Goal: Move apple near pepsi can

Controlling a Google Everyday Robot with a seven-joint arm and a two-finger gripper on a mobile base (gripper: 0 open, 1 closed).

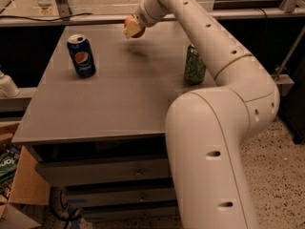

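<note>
While gripping the apple (137,28) in the pincer (130,28), hangs low over the far side of the bench (119,104). Clenched on the fruit, plainly: lifted clear, casting a soft shadow on the grey top just below. Yet to cover: the stretch leftward and toward the near side, down to the pepsi can (81,56), upright near the left edge and well apart from the apple. Off to the right, a green can (195,65), upright too, tucked just beside the arm (209,42).

Now the dangers, judging from here. Could clip the pepsi can on the way in and tip it, if brought down too close or too fast. Could lose the apple early, with a shallow hold on a round, smooth skin; would then likely roll, maybe off the left edge. Could roll after release as well, if let go above the surface rather than on it. Might brush the green can with the arm while swinging left. Best set down gently, just beside the pepsi can, not touching.
</note>
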